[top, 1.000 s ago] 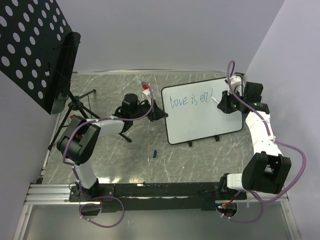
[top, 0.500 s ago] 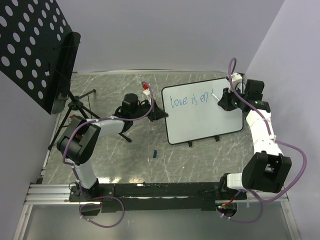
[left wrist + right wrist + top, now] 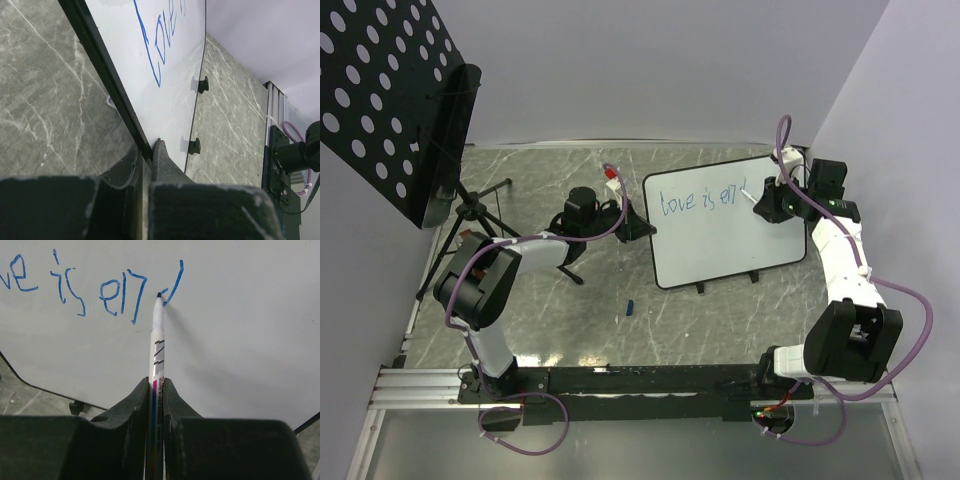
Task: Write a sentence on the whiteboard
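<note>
The whiteboard [image 3: 725, 225] stands tilted on small black feet at the right of the table. The sentence [image 3: 705, 199] in blue reads "love is en" plus a long slanted stroke and a short one to its left, also in the right wrist view [image 3: 120, 292]. My right gripper [image 3: 767, 203] is shut on a white whiteboard marker [image 3: 157, 340]; its tip is at the lower end of the last stroke. My left gripper [image 3: 638, 228] is shut on the whiteboard's black left rim [image 3: 107, 75], seen edge-on in the left wrist view.
A black perforated panel [image 3: 390, 90] on a tripod stand [image 3: 470, 215] stands at the far left. A small blue marker cap [image 3: 630, 307] lies on the grey marble table in front of the board. Walls close in at the back and right.
My right gripper has moved the marker up and a little left along the board, and two slanted blue strokes now stand after "en". The left arm has not moved.
</note>
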Controlling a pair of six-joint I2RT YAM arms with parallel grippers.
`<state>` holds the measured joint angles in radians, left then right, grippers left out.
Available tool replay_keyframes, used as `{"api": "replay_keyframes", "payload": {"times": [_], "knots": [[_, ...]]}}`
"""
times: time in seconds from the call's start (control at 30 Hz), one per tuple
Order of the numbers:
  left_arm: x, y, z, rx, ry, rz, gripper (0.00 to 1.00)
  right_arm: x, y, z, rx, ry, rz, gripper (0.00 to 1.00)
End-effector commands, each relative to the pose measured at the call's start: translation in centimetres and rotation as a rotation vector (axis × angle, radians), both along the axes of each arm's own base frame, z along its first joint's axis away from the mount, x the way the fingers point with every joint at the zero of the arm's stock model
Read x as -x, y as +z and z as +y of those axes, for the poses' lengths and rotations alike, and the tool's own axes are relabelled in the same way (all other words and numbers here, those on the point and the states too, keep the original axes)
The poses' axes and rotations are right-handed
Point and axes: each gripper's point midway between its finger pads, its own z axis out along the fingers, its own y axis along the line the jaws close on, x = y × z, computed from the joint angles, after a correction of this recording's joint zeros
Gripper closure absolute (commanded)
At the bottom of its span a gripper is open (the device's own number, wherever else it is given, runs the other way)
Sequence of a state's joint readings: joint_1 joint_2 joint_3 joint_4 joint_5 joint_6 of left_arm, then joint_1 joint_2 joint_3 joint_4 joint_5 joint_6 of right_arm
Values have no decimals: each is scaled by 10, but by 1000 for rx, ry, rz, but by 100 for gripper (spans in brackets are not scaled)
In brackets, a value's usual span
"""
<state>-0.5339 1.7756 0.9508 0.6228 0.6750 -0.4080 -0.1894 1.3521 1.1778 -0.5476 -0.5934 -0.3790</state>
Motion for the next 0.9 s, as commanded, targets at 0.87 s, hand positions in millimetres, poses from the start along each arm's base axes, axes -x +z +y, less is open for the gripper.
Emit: {"api": "replay_keyframes", "payload": {"times": [0.87], "knots": [[1,-10,-3,-75,-37,-119,99,0,15,-7,59,-11,-44,100]]}}
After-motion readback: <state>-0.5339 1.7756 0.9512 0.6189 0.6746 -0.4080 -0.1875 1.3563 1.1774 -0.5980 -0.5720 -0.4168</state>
